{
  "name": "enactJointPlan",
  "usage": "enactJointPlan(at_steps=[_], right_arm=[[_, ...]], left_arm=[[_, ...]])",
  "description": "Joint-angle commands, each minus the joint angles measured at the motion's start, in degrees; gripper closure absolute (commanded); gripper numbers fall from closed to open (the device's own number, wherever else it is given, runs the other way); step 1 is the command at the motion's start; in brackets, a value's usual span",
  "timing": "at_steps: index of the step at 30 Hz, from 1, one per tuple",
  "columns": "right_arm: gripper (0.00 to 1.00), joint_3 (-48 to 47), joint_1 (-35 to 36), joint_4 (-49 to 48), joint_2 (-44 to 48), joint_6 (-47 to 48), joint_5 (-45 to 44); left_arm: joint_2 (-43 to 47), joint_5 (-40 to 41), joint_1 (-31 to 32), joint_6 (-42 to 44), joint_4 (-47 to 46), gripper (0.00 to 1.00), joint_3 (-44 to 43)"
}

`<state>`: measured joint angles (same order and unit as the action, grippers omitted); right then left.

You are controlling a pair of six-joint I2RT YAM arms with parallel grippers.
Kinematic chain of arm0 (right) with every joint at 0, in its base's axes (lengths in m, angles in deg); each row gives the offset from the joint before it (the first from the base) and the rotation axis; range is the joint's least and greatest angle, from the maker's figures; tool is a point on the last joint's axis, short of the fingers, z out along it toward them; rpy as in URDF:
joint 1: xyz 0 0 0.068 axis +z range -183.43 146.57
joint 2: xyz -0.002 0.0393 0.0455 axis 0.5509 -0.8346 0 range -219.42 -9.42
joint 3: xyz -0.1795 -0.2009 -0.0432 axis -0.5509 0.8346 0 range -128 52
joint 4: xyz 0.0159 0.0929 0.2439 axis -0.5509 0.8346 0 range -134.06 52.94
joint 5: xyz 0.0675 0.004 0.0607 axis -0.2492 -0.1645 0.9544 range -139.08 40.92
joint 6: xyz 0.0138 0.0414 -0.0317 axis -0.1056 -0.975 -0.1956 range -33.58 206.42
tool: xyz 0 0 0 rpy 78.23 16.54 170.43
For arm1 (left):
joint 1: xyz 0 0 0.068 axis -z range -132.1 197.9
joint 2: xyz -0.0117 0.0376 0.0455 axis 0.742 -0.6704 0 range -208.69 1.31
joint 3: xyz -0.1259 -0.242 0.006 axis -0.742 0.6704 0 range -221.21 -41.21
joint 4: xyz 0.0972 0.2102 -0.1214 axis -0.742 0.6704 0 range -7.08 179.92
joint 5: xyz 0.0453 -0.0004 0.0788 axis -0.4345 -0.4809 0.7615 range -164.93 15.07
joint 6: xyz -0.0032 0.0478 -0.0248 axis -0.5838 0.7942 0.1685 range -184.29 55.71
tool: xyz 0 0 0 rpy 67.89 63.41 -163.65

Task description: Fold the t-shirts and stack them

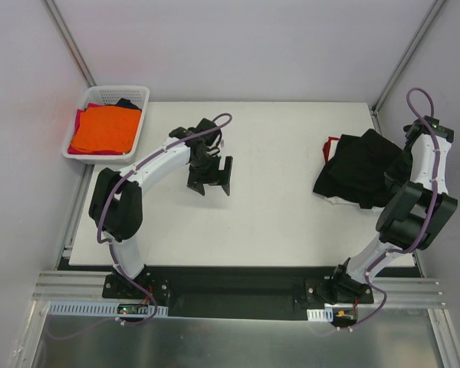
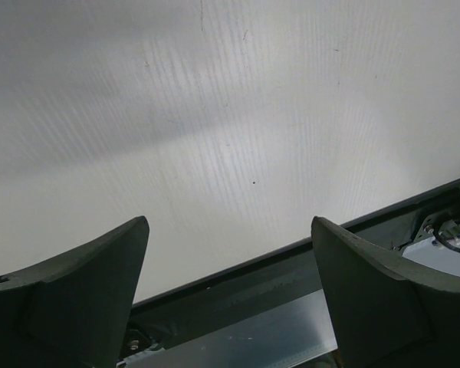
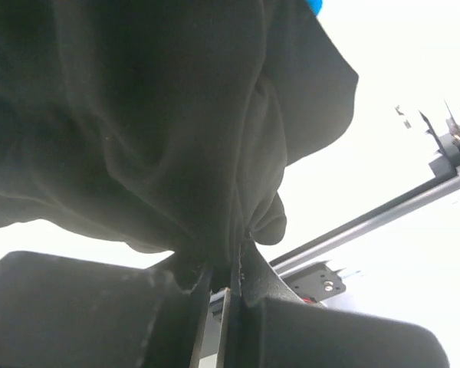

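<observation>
Left pincer point(image 1: 211, 180), spread wide and empty, hovers over the desk's point(image 1: 276, 222) left half. A white basket point(image 1: 100, 93) beside its far left corner holds an orange t-shirt point(image 1: 103, 129). Right pincer point(image 3: 226, 264) clamps a crumpled black t-shirt point(image 1: 360, 172) near the right edge.

White arms point(image 1: 165, 161), black joints point(image 1: 414, 215), apparently purple cables point(image 1: 422, 89)
</observation>
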<state>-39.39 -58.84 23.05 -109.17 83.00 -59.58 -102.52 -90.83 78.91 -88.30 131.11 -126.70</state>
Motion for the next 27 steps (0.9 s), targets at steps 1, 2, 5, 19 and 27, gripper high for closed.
enactJointPlan(at_steps=[1, 2, 5, 19, 27], right_arm=[[0.97, 0.4, -1.6, 3.2, 3.4, 0.0, -2.9], [0.95, 1.0, -1.6, 3.0, 3.4, 0.2, -2.9], [0.86, 4.5, -1.6, 2.6, 3.7, 0.1, -2.7], [0.28, -4.0, -1.4, 0.2, 6.9, -1.7, 15.5], [0.46, -4.4, -0.3, -4.9, 13.4, 0.0, 24.6]], left_arm=[[1.1, 1.9, -0.7, 2.3, 2.4, 0.12, -1.4], [1.2, 2.1, -0.7, 2.5, 2.7, 0.12, -1.5], [1.4, 3.0, -0.9, 3.0, 3.1, 0.12, -1.4], [1.8, 3.8, -1.4, 2.6, 7.1, 0.12, -8.3], [0.1, 0.6, -3.1, -2.5, 11.3, 0.12, -18.4]])
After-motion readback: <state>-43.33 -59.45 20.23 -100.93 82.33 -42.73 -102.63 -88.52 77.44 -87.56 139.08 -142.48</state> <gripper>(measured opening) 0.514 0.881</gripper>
